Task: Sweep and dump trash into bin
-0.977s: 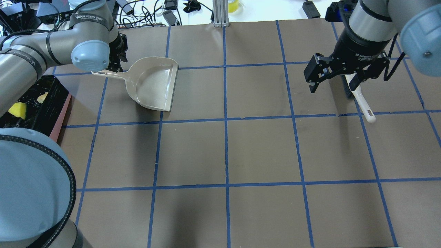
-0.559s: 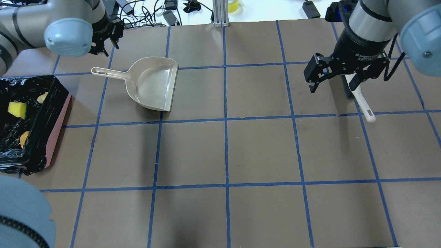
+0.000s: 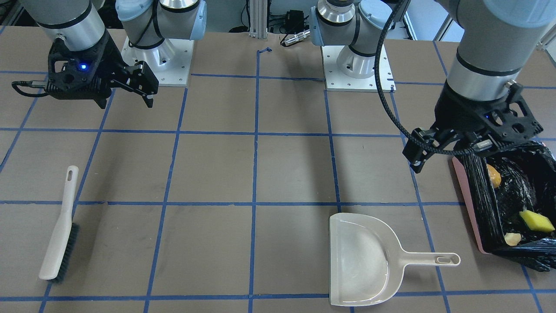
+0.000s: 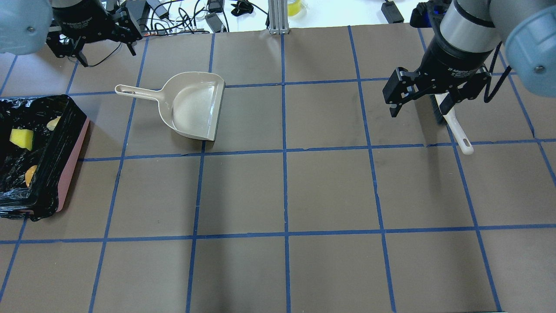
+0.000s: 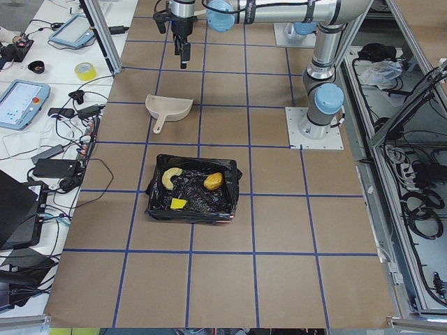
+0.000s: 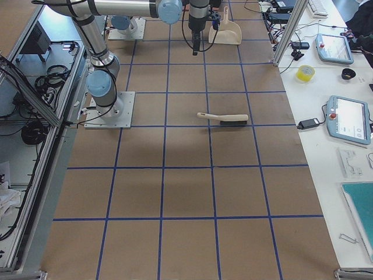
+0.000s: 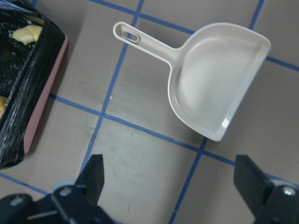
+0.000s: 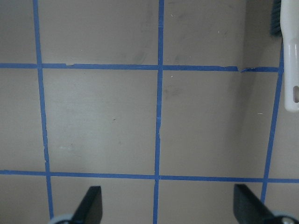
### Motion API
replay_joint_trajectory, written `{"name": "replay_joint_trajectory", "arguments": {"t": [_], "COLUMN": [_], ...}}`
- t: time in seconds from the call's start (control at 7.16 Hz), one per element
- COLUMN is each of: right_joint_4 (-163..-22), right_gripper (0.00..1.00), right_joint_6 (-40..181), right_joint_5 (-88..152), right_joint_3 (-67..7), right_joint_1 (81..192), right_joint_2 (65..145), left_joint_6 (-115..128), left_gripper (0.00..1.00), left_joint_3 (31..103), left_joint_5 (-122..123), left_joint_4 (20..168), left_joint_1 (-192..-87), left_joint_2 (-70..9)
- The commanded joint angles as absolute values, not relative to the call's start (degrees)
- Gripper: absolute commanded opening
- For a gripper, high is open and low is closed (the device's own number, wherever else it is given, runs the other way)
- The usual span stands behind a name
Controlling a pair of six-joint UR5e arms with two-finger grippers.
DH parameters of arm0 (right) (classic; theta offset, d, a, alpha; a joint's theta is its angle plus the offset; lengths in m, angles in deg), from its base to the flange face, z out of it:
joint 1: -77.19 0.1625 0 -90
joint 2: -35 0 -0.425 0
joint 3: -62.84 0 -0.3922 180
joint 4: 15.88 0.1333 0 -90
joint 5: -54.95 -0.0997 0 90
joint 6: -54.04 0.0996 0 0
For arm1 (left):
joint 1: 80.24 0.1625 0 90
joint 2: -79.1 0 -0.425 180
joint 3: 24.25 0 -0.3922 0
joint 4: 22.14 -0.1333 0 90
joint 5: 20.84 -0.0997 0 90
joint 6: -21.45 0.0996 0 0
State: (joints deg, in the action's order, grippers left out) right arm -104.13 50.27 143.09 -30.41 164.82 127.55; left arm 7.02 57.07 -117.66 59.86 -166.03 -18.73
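Note:
The bin (image 4: 71,169), pink-sided with a black bag, sits at the table's left edge; it also shows in the front view (image 3: 471,208). In it lie the yellow-green wedge (image 4: 21,138), the golden-brown lump (image 4: 30,174) and the tan croissant piece (image 4: 54,123). The beige dustpan (image 4: 191,108) lies empty on the table, seen below in the left wrist view (image 7: 219,79). My left gripper (image 4: 106,54) is open and empty, raised beyond the dustpan handle. My right gripper (image 4: 434,104) is open and empty above the white brush (image 4: 460,134).
Cables and small devices (image 4: 182,17) and a metal post (image 4: 278,17) lie past the table's far edge. The two arm bases (image 3: 156,65) (image 3: 356,65) stand at the robot's side. Blue tape lines grid the brown table.
My left gripper has drawn away from the dustpan handle, up and toward the far left corner. The dustpan stays put. The right arm has not moved.

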Motion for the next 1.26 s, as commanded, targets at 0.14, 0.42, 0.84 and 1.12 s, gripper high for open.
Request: {"name": "replay_joint_trajectory", "arguments": {"t": [0.14,0.42,0.84,1.12], "right_joint_4": [-104.1,-104.2,-104.2,-104.2], "right_gripper": [1.00,1.00,1.00,1.00], "right_joint_6": [50.0,49.9,49.8,49.8], "right_joint_5": [143.0,143.0,143.0,143.0], "right_joint_3": [-30.4,-30.4,-30.4,-30.4], "right_joint_1": [164.8,164.8,164.8,164.8], "right_joint_2": [127.5,127.5,127.5,127.5], "left_joint_6": [7.8,11.6,19.9,20.2], "left_gripper": [1.00,1.00,1.00,1.00], "left_joint_3": [61.9,61.8,63.1,63.1], "left_joint_5": [-111.8,-108.8,-109.2,-109.1], "left_joint_4": [63.8,64.3,66.6,66.5], "left_joint_1": [-168.7,-168.1,-168.4,-168.1], "left_joint_2": [-15.4,-14.5,-13.3,-13.5]}}
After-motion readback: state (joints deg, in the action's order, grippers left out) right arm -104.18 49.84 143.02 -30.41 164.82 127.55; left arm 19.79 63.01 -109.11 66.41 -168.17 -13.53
